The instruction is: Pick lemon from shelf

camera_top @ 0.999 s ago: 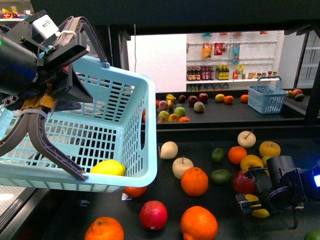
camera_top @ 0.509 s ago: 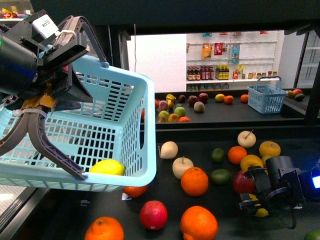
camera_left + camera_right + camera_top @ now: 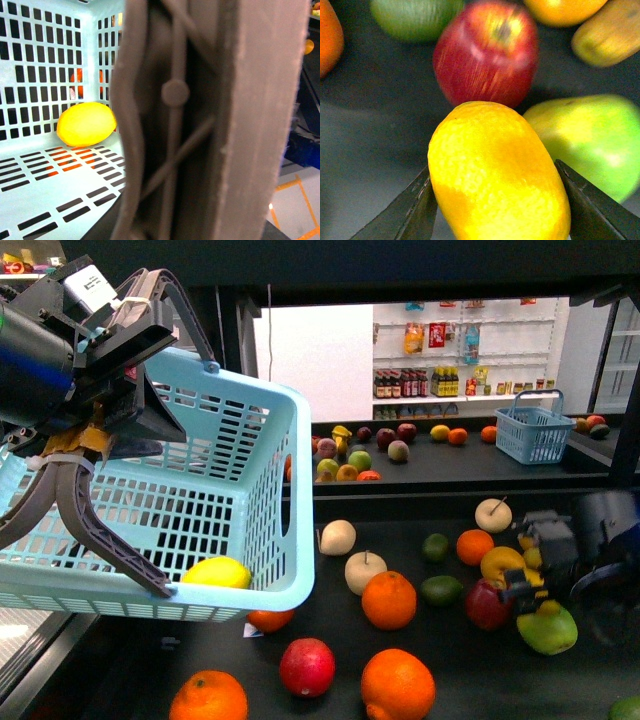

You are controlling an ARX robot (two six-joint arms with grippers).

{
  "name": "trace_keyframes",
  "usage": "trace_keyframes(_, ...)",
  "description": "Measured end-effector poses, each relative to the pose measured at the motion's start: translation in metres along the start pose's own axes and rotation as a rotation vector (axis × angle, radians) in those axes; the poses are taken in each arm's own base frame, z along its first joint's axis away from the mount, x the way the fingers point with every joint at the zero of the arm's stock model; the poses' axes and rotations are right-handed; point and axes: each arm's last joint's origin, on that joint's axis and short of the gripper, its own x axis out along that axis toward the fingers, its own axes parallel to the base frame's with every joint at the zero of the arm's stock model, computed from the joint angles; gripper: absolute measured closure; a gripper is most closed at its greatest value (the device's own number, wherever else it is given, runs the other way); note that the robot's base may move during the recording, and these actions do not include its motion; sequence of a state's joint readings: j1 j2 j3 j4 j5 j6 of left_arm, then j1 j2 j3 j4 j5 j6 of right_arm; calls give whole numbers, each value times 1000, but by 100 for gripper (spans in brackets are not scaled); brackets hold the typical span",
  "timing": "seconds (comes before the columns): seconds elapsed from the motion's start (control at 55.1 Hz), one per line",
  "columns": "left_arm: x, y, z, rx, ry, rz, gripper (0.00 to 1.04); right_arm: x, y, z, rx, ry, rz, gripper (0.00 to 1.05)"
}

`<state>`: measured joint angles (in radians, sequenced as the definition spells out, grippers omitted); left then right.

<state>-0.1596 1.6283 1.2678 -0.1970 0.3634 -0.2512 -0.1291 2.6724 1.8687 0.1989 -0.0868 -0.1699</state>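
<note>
The left gripper [image 3: 188, 480] holds a light blue basket [image 3: 270, 540] up high, with a lemon [image 3: 216, 573] inside. Oranges [image 3: 389, 602] and apples [image 3: 307, 669] lie on the black shelf [image 3: 450, 660]. The right gripper [image 3: 535, 580] pinches a yellow fruit [image 3: 546, 607] by a green apple [image 3: 547, 632]

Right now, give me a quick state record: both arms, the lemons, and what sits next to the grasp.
right gripper: shut, fingers on either side of a lemon
held lemon: yellow, filling the gap between the fingers
neighbours: red apple and green apple close beside it
left gripper: holds the light blue basket tilted in the air
basket lemon: alone in the low corner
shelf tray: black, loose fruit scattered on it
status: held lemon not yet in basket
</note>
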Motion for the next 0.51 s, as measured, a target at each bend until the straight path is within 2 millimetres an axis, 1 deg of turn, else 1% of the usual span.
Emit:
trace_keyframes(0.054,0,0,0,0,0,0,76,-18,-3,19,9,-44,7,43)
trace_keyframes(0.073,0,0,0,0,0,0,76,-27,-4,29,16,-68,10,43)
trace_keyframes(0.091,0,0,0,0,0,0,76,-32,-5,33,17,-78,12,43)
trace_keyframes(0.109,0,0,0,0,0,0,76,-42,-5,44,21,-103,18,43)
trace_keyframes(0.127,0,0,0,0,0,0,76,-47,-5,49,23,-113,21,43)
trace_keyframes(0.145,0,0,0,0,0,0,76,-57,-5,59,26,-137,31,43)
trace_keyframes(0.2,0,0,0,0,0,0,76,-76,-2,78,31,-181,52,43)
trace_keyframes(0.218,0,0,0,0,0,0,76,-86,0,88,32,-204,65,43)
trace_keyframes(0.254,0,0,0,0,0,0,76,-95,3,97,32,-227,79,43)
trace_keyframes(0.309,0,0,0,0,0,0,76,-120,13,121,28,-281,122,43)
trace_keyframes(0.327,0,0,0,0,0,0,76,-124,15,126,30,-290,131,43)
trace_keyframes(0.381,0,0,0,0,0,0,76,-153,31,152,24,-349,195,43)
trace_keyframes(0.454,0,0,0,0,0,0,76,-180,51,175,21,-393,267,43)
trace_keyframes(0.472,0,0,0,0,0,0,76,-184,54,178,21,-399,279,43)
trace_keyframes(0.509,0,0,0,0,0,0,76,-200,68,190,17,-421,338,43)
